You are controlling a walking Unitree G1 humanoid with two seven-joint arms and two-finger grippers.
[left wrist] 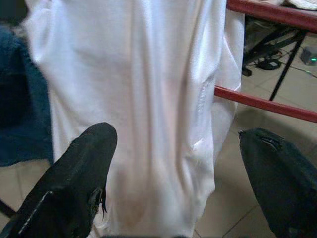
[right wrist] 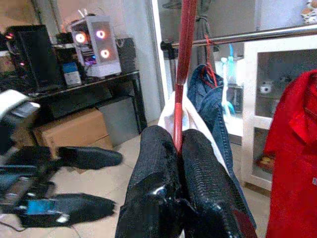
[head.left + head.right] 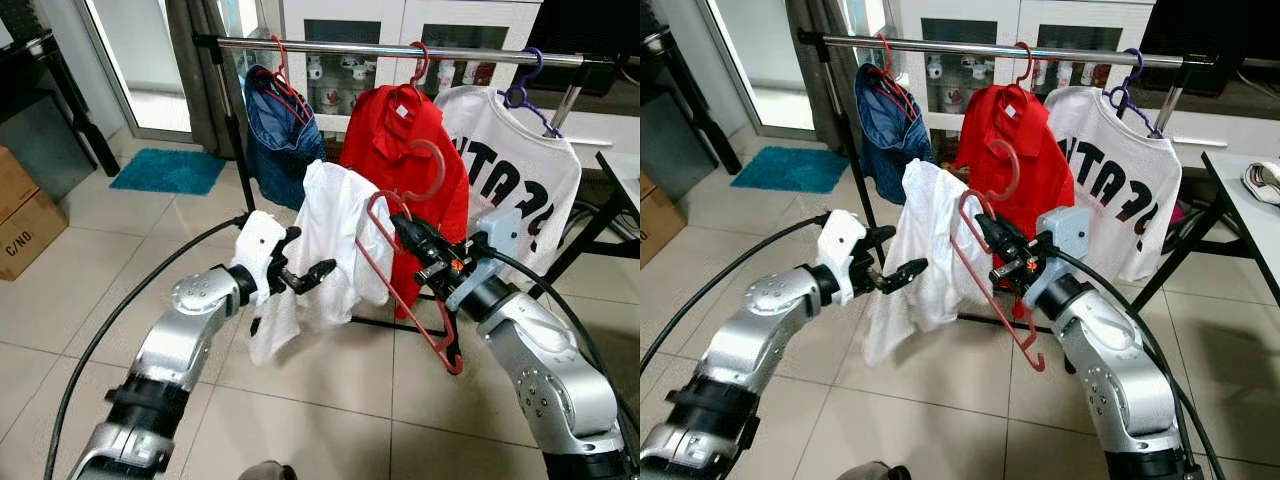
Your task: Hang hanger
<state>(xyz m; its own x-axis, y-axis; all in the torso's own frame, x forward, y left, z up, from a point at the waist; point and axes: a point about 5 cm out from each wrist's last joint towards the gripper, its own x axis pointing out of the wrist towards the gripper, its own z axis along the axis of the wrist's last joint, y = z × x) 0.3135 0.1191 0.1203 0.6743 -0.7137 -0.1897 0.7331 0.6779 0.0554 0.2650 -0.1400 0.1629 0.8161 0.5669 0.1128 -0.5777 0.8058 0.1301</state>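
Clothes rail (image 3: 400, 48), right hand (image 3: 405, 233) pinching hanger (image 3: 400, 285)

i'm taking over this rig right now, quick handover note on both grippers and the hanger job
Right gripper: shut on the red hanger, holding it in the air below the rail.
Left gripper: open, beside the white shirt that drapes from the hanger, not gripping it.
Done: hanger with shirt lifted in front of the rack.
Left: raise the hook over the rail, probably in the gap between the blue garment and the red shirt, then release.
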